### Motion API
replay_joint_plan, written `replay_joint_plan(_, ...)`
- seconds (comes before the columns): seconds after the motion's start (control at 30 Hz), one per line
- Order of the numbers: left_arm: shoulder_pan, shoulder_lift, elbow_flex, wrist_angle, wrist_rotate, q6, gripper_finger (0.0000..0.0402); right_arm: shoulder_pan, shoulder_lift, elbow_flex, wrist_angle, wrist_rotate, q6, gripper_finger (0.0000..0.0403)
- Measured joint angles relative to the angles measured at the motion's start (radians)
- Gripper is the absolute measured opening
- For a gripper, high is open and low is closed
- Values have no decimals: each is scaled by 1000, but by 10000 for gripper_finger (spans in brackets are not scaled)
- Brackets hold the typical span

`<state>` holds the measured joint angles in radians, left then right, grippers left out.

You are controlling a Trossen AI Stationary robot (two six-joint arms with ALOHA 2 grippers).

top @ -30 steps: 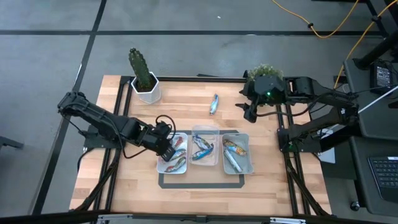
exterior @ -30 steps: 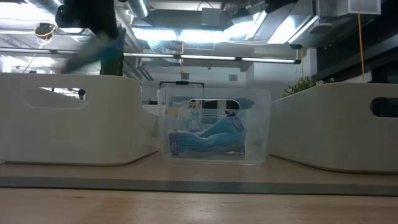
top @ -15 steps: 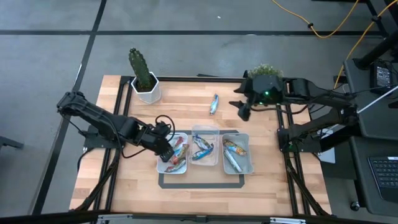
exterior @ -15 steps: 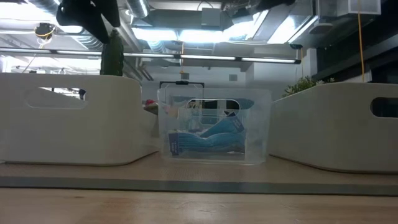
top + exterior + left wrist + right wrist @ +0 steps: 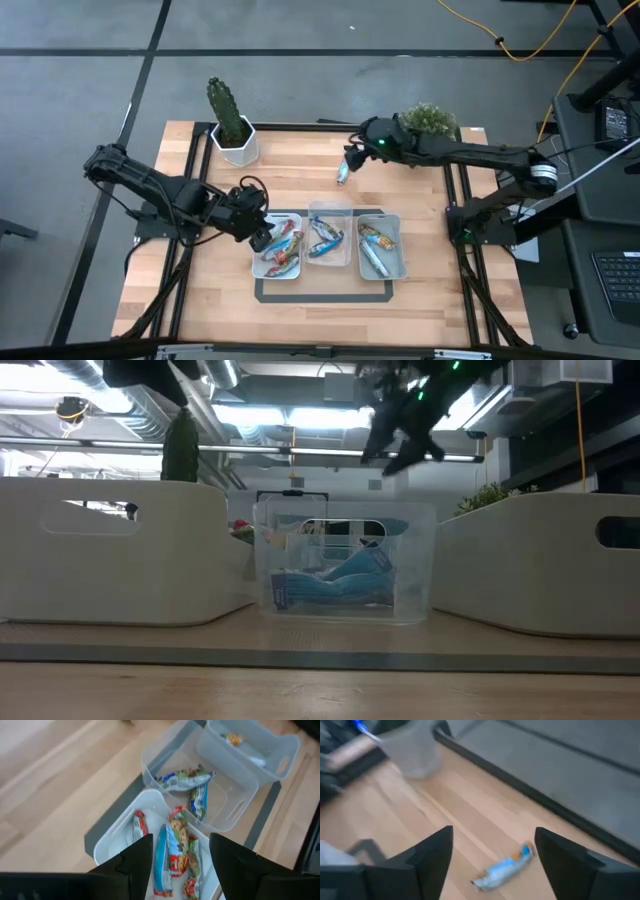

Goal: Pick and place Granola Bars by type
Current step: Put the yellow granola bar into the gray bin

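One blue granola bar (image 5: 343, 172) (image 5: 505, 867) lies flat on the wood at the table's far middle. My right gripper (image 5: 352, 156) (image 5: 493, 834) hangs open well above it, touching nothing. Three trays stand side by side near the middle, and each holds bars. They are the left white tray (image 5: 258, 268), the clear middle tray (image 5: 330, 208) and the right tray (image 5: 400, 270). My left gripper (image 5: 262, 236) (image 5: 181, 840) hovers open over the left tray's left end, above its bars (image 5: 175, 857), with nothing between its fingers.
A cactus in a white pot (image 5: 230, 120) stands at the far left corner. A bushy green plant (image 5: 430, 118) stands at the far right, beside my right arm. Grey tape (image 5: 320, 296) frames the trays. Bare wood lies in front of the trays and to their left.
My left gripper has opened over the left tray, let go of a bar that now lies in it, and drawn back a little up and to the left. My right gripper has swung from beside the bushy plant toward the table's left and down, ending over the lone blue bar.
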<state>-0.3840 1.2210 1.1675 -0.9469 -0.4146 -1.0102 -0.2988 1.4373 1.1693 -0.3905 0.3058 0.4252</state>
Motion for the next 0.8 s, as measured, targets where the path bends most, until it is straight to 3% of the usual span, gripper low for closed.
replay_joint_plan(0.17, 0, -31, 0, 0, -33, 36, 185, -68, 126, -1, -5, -56, 45, 341)
replay_joint_plan(0.37, 9, -61, 0, -5, -38, 64, 186, -124, 277, -1, -62, -100, 236, 395)
replay_joint_plan(0.8, 20, -72, 0, -3, -68, 81, 185, -136, 474, -1, 35, -175, 384, 378)
